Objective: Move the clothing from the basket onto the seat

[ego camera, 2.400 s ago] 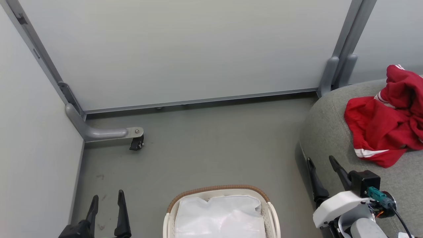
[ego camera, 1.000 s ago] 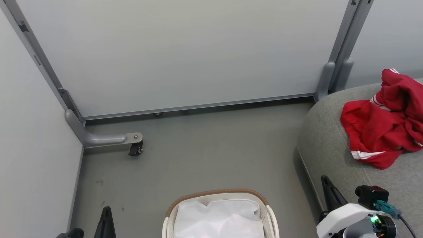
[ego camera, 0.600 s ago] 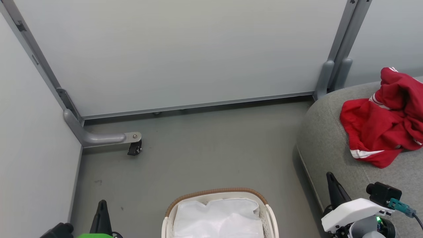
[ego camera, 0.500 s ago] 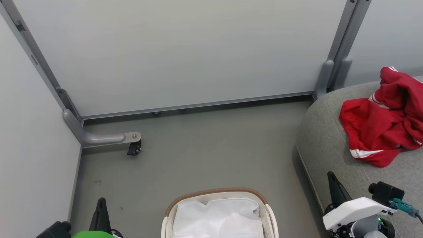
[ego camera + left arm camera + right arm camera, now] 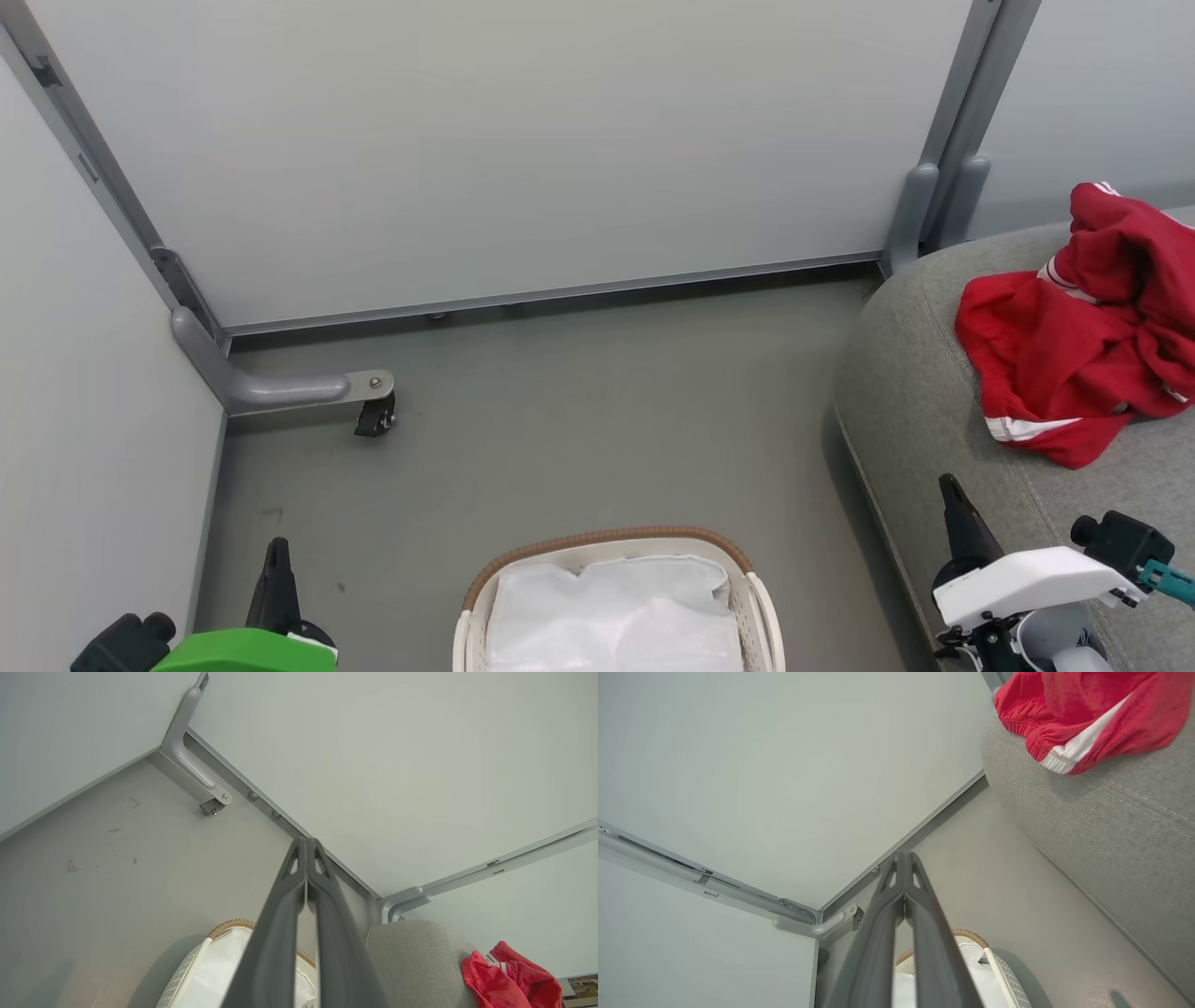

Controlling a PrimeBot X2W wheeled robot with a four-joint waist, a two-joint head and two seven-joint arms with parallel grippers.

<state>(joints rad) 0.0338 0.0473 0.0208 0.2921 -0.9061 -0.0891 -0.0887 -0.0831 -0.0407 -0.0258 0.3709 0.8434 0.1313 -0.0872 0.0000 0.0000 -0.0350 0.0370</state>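
The red clothing (image 5: 1083, 327) with white stripes lies crumpled on the grey seat (image 5: 924, 392) at the right; it also appears as clothing (image 5: 509, 980) and clothing (image 5: 1083, 714) in the wrist views. The cream basket (image 5: 616, 546) with its brown rim stands on the floor at bottom centre, holding just its white liner. My left gripper (image 5: 275, 560) is shut and empty at the lower left, left of the basket. My right gripper (image 5: 957, 504) is shut and empty at the lower right, over the seat's front edge. Both wrist views show fingertips pressed together: left gripper (image 5: 307, 841), right gripper (image 5: 903, 855).
Pale partition walls (image 5: 504, 140) close the back and left. A grey bracket foot with a caster (image 5: 373, 415) juts onto the floor at the left corner. A grey post (image 5: 943, 159) stands beside the seat. Bare grey floor (image 5: 597, 411) lies between basket and wall.
Both grippers went from open to shut and turned, with little shift. The head camera shifted slightly. The clothing stayed on the seat.
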